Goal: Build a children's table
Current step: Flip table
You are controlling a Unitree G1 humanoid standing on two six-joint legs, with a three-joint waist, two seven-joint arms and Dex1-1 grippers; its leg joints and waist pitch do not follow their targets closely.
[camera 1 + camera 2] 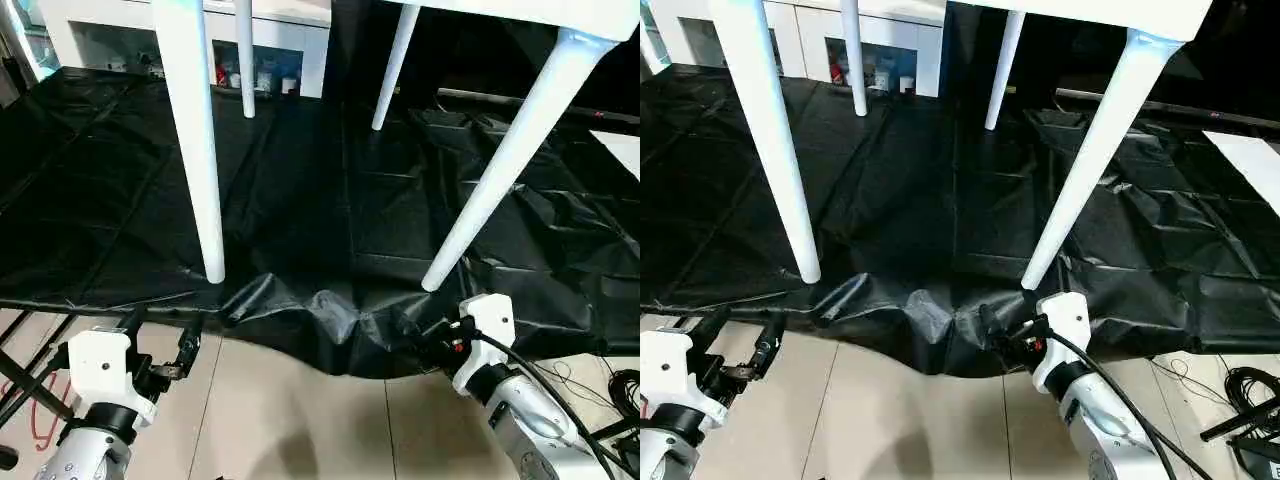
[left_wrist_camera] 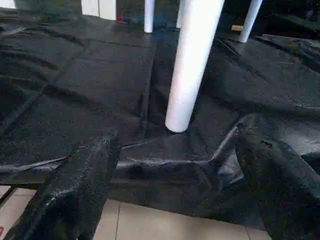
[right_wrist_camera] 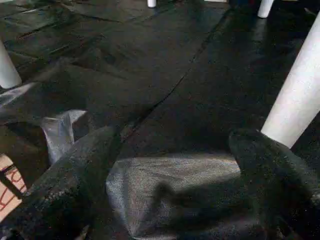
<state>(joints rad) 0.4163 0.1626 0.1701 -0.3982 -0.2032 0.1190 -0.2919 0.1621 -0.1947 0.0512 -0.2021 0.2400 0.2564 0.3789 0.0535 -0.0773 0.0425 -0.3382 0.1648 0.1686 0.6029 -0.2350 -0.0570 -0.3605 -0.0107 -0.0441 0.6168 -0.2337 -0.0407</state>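
Bright overhead glare on the black sheet point(image 1: 300, 180) folds, soft blur across both wrist views.

White children's table point(image 1: 560, 15) standing upright on a black sheet point(image 1: 300, 200).
Its four round tapered legs point(image 1: 195, 150) point down from the tabletop's corner sockets, feet resting on the sheet; the two nearer legs stand close to the sheet's crumpled front edge.

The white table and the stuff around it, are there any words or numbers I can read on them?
None can be read.
The table legs and the tabletop are plain white.
The black sheet has no print.
Things on the cabinet shelf behind are too small to read.
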